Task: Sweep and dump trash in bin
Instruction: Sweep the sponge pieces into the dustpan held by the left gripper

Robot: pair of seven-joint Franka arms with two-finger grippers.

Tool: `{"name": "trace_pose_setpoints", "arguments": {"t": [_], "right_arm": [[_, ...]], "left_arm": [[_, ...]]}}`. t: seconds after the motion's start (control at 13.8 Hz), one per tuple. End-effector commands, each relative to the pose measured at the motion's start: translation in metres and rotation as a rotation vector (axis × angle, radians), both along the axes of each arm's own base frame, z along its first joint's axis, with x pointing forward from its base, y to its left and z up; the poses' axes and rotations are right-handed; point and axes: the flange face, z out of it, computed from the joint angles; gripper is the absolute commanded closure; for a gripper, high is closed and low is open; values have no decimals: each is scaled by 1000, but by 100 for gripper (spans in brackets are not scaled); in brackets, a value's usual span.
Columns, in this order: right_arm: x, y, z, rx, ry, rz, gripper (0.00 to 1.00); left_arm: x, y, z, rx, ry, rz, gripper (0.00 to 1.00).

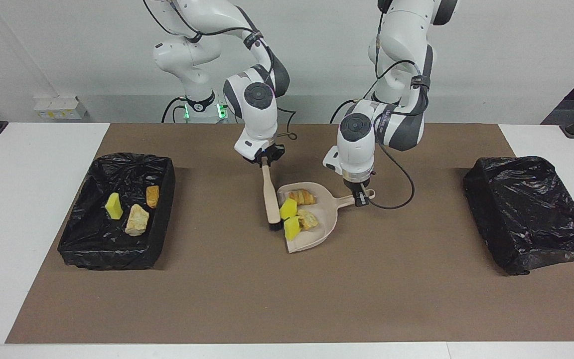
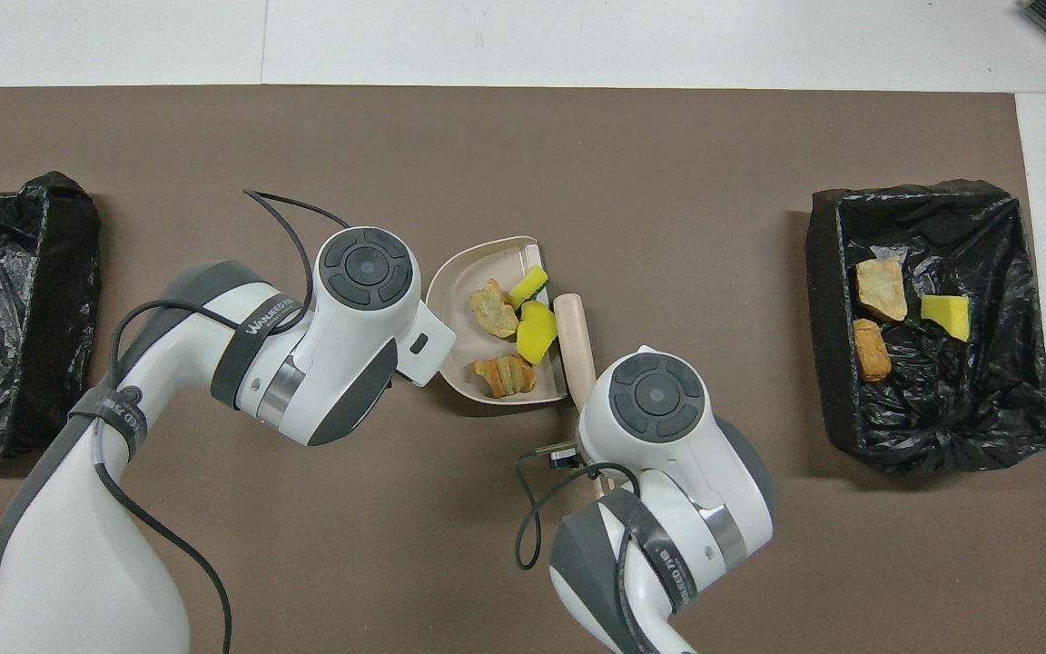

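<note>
- "WANJEED" reads on the left arm's band.
- Left gripper [image 1: 361, 198] clamps the dustpan [image 1: 317, 219] handle.
- Right gripper [image 1: 265, 161] grips the brush [image 1: 270, 197] beside the dustpan.
- Trash [image 1: 297, 212] lies in the dustpan.
- In the overhead view both grippers' fingers are hidden.

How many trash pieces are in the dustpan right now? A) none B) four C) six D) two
B: the dustpan holds two yellow sponge wedges and two bread-like pieces, while three more pieces lie in the bin at the right arm's end of the table.
</note>
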Motion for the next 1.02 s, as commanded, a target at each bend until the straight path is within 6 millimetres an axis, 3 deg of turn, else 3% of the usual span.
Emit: {"name": "trace_pose_setpoints", "arguments": {"t": [0.0, 0.36, 0.95], "right_arm": [[-10, 14, 10, 24, -4, -22, 100], [-37, 31, 16, -21, 34, -66, 100], [-44, 48, 18, -5, 8, -59, 100]], "left_arm": [[-16, 1, -14, -14, -29, -25, 100], [-10, 11, -15, -26, -26, -36, 100], [8, 37, -17, -91, -21, -36, 100]]}}
